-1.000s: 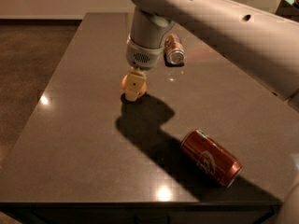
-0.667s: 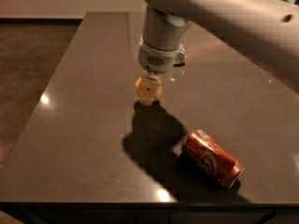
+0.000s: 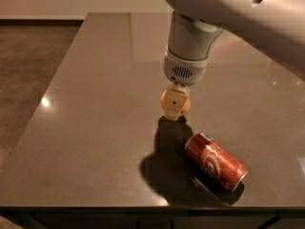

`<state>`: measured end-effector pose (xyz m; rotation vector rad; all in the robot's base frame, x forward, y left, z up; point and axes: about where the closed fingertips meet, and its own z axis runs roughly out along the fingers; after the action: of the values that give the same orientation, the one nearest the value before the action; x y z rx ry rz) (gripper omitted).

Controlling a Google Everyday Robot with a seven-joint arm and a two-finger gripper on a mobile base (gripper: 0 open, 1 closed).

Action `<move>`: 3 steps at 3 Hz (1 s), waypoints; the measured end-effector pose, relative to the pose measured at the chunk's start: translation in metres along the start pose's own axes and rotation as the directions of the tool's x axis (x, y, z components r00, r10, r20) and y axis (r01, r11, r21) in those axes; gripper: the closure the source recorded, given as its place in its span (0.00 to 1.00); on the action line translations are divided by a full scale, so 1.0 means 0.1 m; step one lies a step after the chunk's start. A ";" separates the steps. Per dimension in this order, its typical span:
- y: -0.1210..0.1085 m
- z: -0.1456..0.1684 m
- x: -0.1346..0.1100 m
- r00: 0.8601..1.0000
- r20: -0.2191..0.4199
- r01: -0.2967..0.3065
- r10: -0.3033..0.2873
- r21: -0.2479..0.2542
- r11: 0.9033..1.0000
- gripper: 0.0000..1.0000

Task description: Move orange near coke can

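the hand, clasping the orange, has moved in near the coke can.

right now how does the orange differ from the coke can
The orange is small, round and yellow-orange; the coke can is a longer red cylinder with white script and silver rims.
The orange is clamped in the gripper, which hangs above the table's middle; the coke can lies free on its side on the table.
The orange is farther back and to the left, apart from the coke can.
Both are over the same dark table.
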<state>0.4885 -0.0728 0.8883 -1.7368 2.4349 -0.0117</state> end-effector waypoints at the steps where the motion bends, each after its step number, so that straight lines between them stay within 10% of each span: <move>1: 0.13 0.07 0.17 0.999 -0.012 -0.054 0.053 -0.054 0.997 1.00; 3: 0.25 0.18 0.18 0.994 -0.015 -0.111 0.110 -0.105 0.988 0.81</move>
<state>0.4613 -0.0801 0.8661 -1.6425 2.5788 0.1239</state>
